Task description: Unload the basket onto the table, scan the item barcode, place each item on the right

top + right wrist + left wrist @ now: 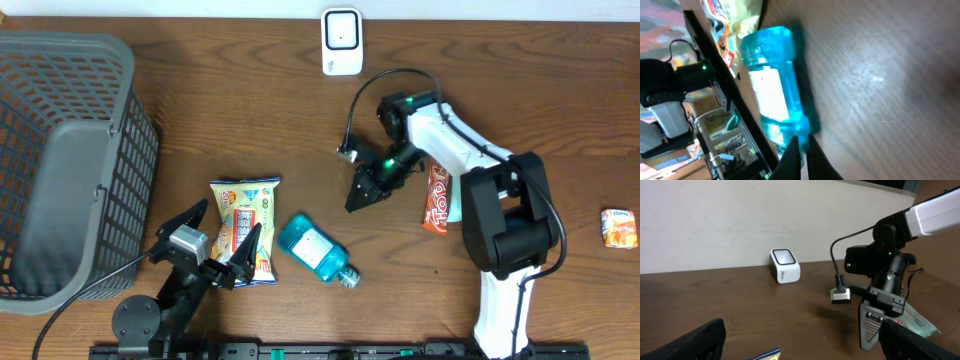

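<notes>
The gray basket (95, 150) fills the left end of the tabletop (250, 110) and runs past the picture's left edge. The white scanner (341, 40) stands alone near the far edge, with a wide band of bare wood on both sides and in front of it. A small orange packet (619, 227) lies close to the right edge, well apart from everything else.

The other things cluster in the near middle. A yellow snack bag (243, 190) lies flat, with the blue bottle (312, 248) on its side just to the right; whether the two touch is hard to tell from above. A red wrapper (437, 195) lies farther right, partly under the right arm.

The left claw (231, 217) is spread wide over the snack bag, one finger left of it and the other above it, holding nothing. The right claw (353, 204) has its fingers pressed together and empty. It points down toward the bottle from the far right, with a strip of open wood between them. In the right wrist view the fingertips (796, 150) meet just short of the bottle's cap end.

By count there are one basket, one scanner, one bottle, four packets and two arms. The bottle lies well apart from the scanner, with clear wood between them.
</notes>
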`<state>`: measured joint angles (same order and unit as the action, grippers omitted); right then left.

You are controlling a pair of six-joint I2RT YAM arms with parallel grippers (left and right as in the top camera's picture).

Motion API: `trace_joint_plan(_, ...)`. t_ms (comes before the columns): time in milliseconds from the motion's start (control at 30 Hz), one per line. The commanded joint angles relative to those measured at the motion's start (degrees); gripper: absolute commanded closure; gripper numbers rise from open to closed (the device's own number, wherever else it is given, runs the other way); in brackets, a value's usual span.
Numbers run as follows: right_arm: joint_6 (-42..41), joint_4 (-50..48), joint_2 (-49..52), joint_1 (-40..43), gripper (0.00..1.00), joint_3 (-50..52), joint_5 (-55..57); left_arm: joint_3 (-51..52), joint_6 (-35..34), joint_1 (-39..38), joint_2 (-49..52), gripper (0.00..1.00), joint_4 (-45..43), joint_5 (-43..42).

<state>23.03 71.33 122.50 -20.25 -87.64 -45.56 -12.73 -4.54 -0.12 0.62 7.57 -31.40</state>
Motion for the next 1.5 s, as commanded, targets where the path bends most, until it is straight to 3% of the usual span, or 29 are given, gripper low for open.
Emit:
trace_joint_plan(0,0.7,-0.2,-1.4,0.4,0.98,-0.7,-1.4,-0.1,-0.3,-0.2,-0.4,0.02,-0.1,-0.6)
trace_joint_plan(67,0.6,0.7,-1.4,-0.1,0.92,-0.7,-1.2,-0.1,-0.3,-0.2,-0.4,0.02,-0.1,-0.6)
trace_joint_plan(167,2.5,2.2,-1.4,-1.9,0.60,-0.7,-1.1,-0.1,-0.3,-0.2,-0.4,0.02,-0.1,-0.6)
trace_joint_plan(367,10.7,4.3,-1.4,-7.3,0.15,-0.6,0.3,-0.1,-0.3,-0.2,-0.4,0.02,-0.1,-0.6)
trace_joint_plan(533,10.7,5.1,-1.4,-10.5,0.11,-0.4,3.0,-0.1,-0.3,-0.2,-0.4,0.02,-0.1,-0.6)
trace_joint_plan(600,10.3,6.1,-1.4,-11.6,0.01,-0.4,3.1,-0.1,-0.3,-0.2,-0.4,0.02,-0.1,-0.6)
trace_joint_plan(767,0.3,6.3,-4.0,-12.3,0.01,-0.4,6.5,-0.1,-0.3,-0.2,-0.4,0.02,-0.1,-0.6)
trace_joint_plan(1033,-15.4,8.0,-26.7,-13.2,0.01,-0.4,23.2,-0.1,-0.3,-0.2,-0.4,0.02,-0.1,-0.6)
trace_joint_plan(1200,-28.1,2.2,-43.8,-16.0,0.01,5.2,36.1,-0.1,-0.3,-0.2,-0.4,0.02,-0.1,-0.6)
trace_joint_plan(1333,-35.9,-5.8,-52.5,-16.1,0.01,16.3,33.8,-0.1,-0.3,-0.2,-0.4,0.02,-0.1,-0.6)
trace_joint_plan(1467,-36.8,-12.5,-56.3,-16.1,0.03,26.8,21.0,-0.1,-0.3,-0.2,-0.4,0.02,-0.4,-0.6)
